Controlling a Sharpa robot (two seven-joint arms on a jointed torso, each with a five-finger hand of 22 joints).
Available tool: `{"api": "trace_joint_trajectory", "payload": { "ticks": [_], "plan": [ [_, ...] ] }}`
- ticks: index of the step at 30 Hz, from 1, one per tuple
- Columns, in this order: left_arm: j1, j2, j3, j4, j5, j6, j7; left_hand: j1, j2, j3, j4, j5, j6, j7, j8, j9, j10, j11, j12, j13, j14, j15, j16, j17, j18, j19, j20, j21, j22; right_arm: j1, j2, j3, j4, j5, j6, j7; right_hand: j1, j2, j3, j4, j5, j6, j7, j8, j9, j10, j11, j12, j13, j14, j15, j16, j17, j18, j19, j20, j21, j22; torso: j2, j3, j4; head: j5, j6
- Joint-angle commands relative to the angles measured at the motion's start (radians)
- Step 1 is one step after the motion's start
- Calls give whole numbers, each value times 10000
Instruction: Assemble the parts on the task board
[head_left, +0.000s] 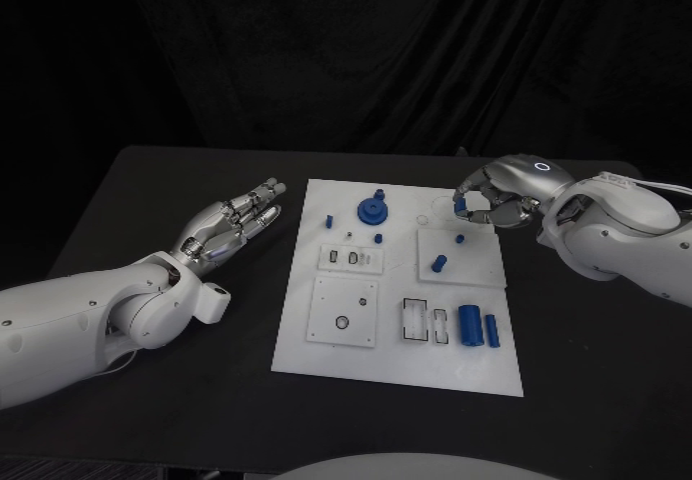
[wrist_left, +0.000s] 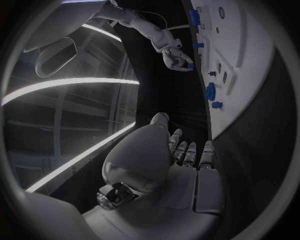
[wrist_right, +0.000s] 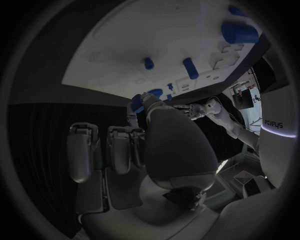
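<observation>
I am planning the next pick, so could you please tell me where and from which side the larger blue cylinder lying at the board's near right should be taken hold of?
Grip the larger blue cylinder across its round middle, from above. It lies flat on the task board, long axis running near to far, and a thinner blue cylinder lies close on its right, so the fingers need care there.

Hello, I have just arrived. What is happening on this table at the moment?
A robot is assembling small blue parts on a white task board. Its right hand is over the board's far right corner and pinches a small blue piece in its fingers. Its left hand holds nothing, fingers stretched out, beside the board's left edge. A blue gear and two blue cylinders sit on the board.
</observation>
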Motion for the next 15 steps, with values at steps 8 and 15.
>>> {"api": "trace_joint_trajectory", "payload": {
  "ticks": [8, 15],
  "plan": [
    [-17, 55, 6, 11, -54, 150, 436, -93, -19, 60, -11, -5, 21, 37, 48, 10, 24, 75, -10, 9, -5, 86, -37, -14, 71, -9, 55, -18, 13, 4, 581, -4, 963, -26, -417, -494, -15, 34, -41, -103, 31, 210, -27, 103, 143, 1041, -65, 26, 2634, 1054, -28, 30, 2634, 59, 515, -31, -42, 2340, 13, 3, 16, -69, 40],
    [-17, 77, 6, 28, -54, 159, 418, -95, -19, 64, -12, -7, 34, 41, 50, 12, 27, 79, -9, 10, -5, 89, -37, -14, 71, -10, 58, -19, 12, -315, 1226, -3, 914, -28, -251, -786, -18, 20, -57, -179, 32, 299, 25, 137, 179, 1041, -43, 26, 2634, 1054, -11, 30, 2634, 60, 519, -17, -43, 2339, 2, -24, 37, -157, 57]
  ]
}}
